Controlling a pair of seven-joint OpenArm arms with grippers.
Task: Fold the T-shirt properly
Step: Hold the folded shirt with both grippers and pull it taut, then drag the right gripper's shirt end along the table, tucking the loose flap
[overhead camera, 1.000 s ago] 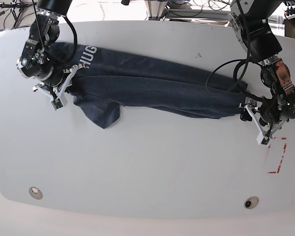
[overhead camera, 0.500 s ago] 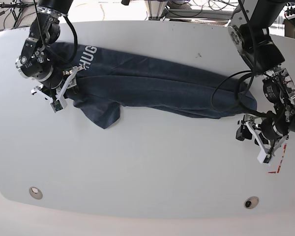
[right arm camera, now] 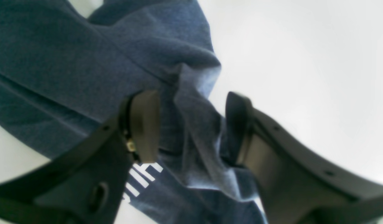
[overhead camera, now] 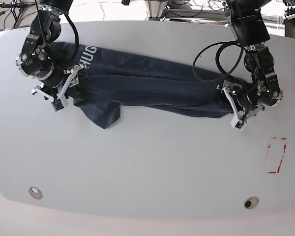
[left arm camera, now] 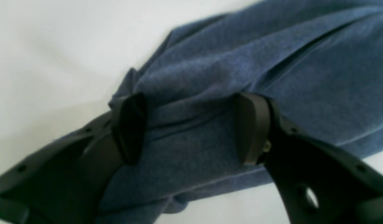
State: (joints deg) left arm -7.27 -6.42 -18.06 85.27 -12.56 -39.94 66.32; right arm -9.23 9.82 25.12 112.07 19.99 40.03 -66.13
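The dark navy T-shirt lies bunched in a long band across the white table, with its white lettering at the left end. At that end my right gripper sits on the cloth. In the right wrist view its jaws stand apart, with a loose fold of the T-shirt rising between them. My left gripper is over the shirt's right end. Seen from the left wrist, it is wide open, straddling the flat cloth.
A red dashed rectangle is marked on the table near the right edge. Two small round inserts sit near the front edge. Black cables loop from the arm on the right over the shirt's end.
My left arm swung out to the lower right, off the shirt, and has come back up and left onto its right end. My right gripper's jaws have parted, releasing the cloth.
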